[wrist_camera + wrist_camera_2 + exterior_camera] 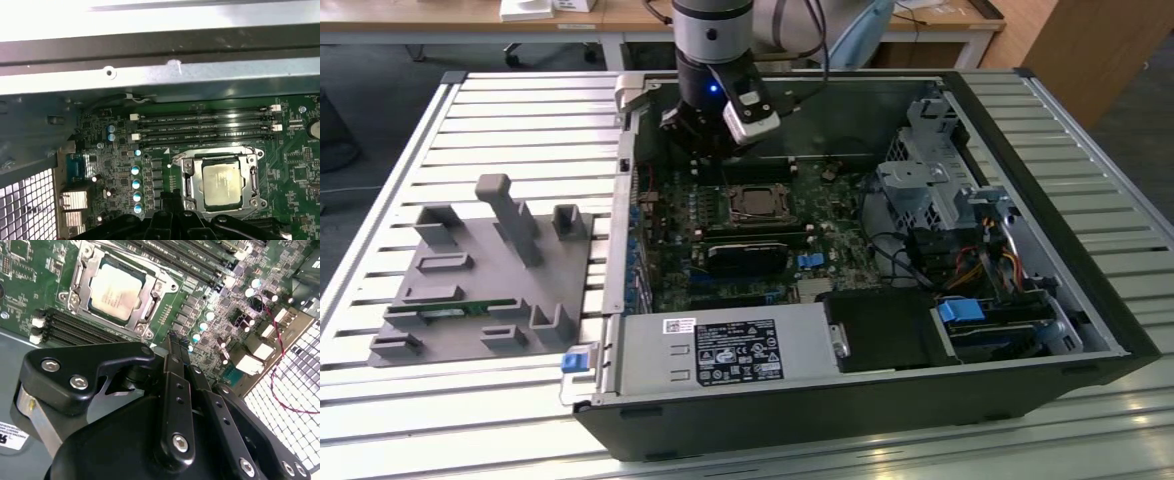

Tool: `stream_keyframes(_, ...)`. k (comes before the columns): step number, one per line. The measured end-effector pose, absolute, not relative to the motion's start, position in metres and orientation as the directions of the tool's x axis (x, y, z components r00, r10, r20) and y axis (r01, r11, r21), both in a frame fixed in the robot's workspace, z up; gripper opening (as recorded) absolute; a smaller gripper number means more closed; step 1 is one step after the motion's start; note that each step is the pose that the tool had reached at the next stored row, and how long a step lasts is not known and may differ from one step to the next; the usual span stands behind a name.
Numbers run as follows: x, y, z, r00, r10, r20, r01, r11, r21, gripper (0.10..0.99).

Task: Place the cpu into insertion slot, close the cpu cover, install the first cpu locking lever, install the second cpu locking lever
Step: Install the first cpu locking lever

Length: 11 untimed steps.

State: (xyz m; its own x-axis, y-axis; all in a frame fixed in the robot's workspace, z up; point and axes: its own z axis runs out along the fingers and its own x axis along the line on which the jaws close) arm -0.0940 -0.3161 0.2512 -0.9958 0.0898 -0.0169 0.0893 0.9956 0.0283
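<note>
The cpu (114, 290) (221, 185) lies flat in the insertion slot (754, 203) on the green board, its dull metal face up. The silvery cpu cover (80, 277) (189, 177) is folded down around it as a frame. Thin metal levers run along the frame's edges. I cannot tell whether they are latched. My gripper (176, 340) (170, 197) (707, 150) hangs above the board beside the slot, on the side toward the case's back wall. Its black fingers (172, 370) are shut together with nothing between them and do not touch the cover.
Memory slots (205, 127) run alongside the socket. A black card (747, 255) sits just in front of it, with the power supply (720, 350) nearer still. The drive cage (921, 180) and cables are at the exterior view's right. A grey fixture (480, 270) stands outside the case.
</note>
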Motion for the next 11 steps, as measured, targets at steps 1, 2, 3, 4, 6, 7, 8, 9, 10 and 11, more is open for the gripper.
stream_keyframes(1,-0.095,-0.315,0.251,-0.996,0.089,-0.017,0.089,0.996,0.028,0.106)
stream_keyframes(2,-0.096,-0.314,0.251,-0.996,0.089,-0.017,0.089,0.996,0.028,0.106)
stream_keyframes(3,-0.096,-0.312,0.251,-0.996,0.089,-0.017,0.088,0.996,0.028,0.106)
stream_keyframes(4,-0.097,-0.310,0.251,-0.996,0.088,-0.017,0.087,0.996,0.028,0.106)
stream_keyframes(6,-0.098,-0.306,0.251,-0.996,0.084,-0.017,0.083,0.996,0.028,0.106)
stream_keyframes(7,-0.098,-0.305,0.251,-0.996,0.082,-0.017,0.082,0.996,0.028,0.106)
stream_keyframes(8,-0.099,-0.304,0.251,-0.997,0.081,-0.017,0.080,0.996,0.028,0.106)
stream_keyframes(9,-0.100,-0.304,0.251,-0.997,0.080,-0.017,0.080,0.996,0.028,0.106)
stream_keyframes(10,-0.102,-0.304,0.251,-0.997,0.080,-0.017,0.079,0.996,0.028,0.106)
stream_keyframes(11,-0.104,-0.303,0.251,-0.997,0.079,-0.018,0.079,0.996,0.028,0.106)
